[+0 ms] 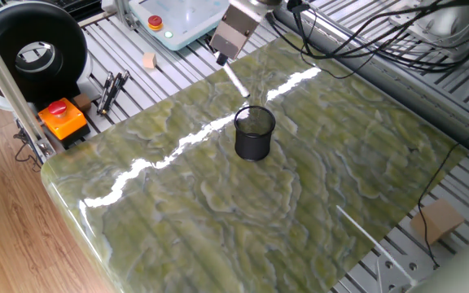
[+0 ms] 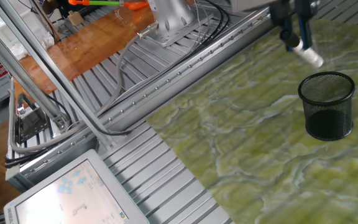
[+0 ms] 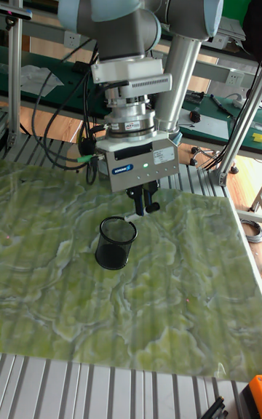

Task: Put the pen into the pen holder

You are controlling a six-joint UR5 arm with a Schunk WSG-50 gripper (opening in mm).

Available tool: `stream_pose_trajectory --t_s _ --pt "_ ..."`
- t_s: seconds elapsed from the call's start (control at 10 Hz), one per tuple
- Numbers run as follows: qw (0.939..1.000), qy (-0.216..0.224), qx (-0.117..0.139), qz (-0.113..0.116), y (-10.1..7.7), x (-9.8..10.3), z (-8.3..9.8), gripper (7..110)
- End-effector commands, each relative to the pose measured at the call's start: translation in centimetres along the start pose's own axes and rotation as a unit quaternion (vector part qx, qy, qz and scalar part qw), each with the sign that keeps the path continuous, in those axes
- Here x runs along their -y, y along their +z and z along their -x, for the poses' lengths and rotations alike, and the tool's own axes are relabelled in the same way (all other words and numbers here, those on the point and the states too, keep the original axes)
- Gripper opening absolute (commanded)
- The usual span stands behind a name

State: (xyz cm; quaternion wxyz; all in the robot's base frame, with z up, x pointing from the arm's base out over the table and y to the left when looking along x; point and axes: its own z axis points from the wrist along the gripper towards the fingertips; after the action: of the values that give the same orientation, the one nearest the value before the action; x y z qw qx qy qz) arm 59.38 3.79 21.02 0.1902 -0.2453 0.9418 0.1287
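Note:
The pen (image 1: 235, 81), a slim white-barrelled marker, hangs tilted in the air, and my gripper (image 1: 222, 59) is shut on its upper end. Its lower end points down toward the pen holder (image 1: 254, 133), a small black wire-mesh cup standing upright on the green marbled table (image 1: 218, 212). In the other fixed view the pen (image 2: 309, 55) juts down-right from the gripper (image 2: 296, 40), its tip above and left of the holder (image 2: 327, 106) without touching it. In the tall view the gripper (image 3: 144, 204) hovers just above and right of the holder (image 3: 117, 242).
Left of the table lie a group of dark pens (image 1: 112, 88), an orange box with a red button (image 1: 62, 118) and a black spool (image 1: 31, 49). A small tan block (image 1: 148, 60) and loose cables (image 1: 357, 41) sit at the back. A cardboard box (image 1: 438, 221) lies off the right corner.

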Motion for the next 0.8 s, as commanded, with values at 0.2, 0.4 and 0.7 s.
stream_pose_trajectory --t_s 0.2,0.4,0.7 --pt "0.9956 -0.041 0.075 0.038 0.6 1.1 1.9 7" --pt "0.9964 -0.048 0.063 0.028 1.6 3.0 0.4 7" --pt "0.9965 -0.070 0.035 0.028 3.6 5.2 -2.5 7"
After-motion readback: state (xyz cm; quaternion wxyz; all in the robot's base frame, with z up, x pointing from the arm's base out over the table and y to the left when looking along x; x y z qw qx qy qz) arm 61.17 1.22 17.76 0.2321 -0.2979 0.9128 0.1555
